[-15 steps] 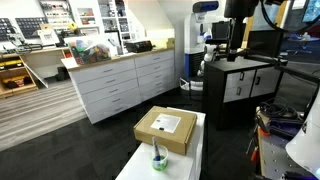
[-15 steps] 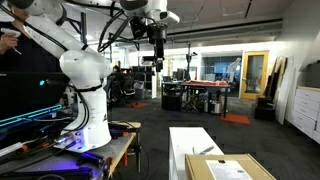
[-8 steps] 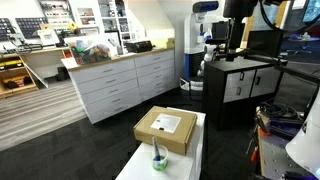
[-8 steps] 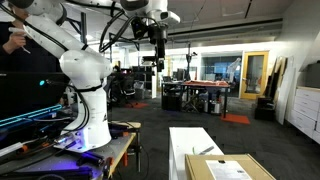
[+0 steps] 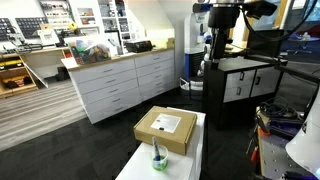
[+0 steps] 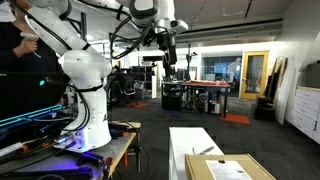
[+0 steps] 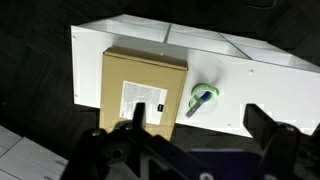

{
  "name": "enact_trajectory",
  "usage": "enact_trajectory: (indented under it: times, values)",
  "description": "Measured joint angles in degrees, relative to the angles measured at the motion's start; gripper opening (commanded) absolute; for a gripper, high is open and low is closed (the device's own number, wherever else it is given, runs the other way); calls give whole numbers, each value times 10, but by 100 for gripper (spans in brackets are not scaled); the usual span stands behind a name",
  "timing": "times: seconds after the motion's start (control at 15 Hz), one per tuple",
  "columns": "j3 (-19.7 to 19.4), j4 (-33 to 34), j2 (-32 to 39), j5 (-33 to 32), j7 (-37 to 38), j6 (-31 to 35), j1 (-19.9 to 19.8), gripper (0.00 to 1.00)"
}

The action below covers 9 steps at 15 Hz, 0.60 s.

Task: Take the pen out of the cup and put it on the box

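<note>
Wrist view: tool [image 7: 197, 128] spread wide, empty, high above; pen [image 7: 199, 104] in cup [image 7: 207, 95] near box [image 7: 140, 70] edge.

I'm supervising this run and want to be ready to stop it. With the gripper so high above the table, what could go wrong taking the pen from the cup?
1. The pen is thin and leans in the small cup. The open gripper, coming from far above, could close beside it.
2. The cup looks light and stands near the box. A finger might tip it or lift it with the pen.
</note>
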Motion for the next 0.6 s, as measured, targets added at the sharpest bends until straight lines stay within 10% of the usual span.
enact_trajectory:
  times: [0.6]
  values:
    - [8, 13, 162, 12, -8, 114, 43, 100]
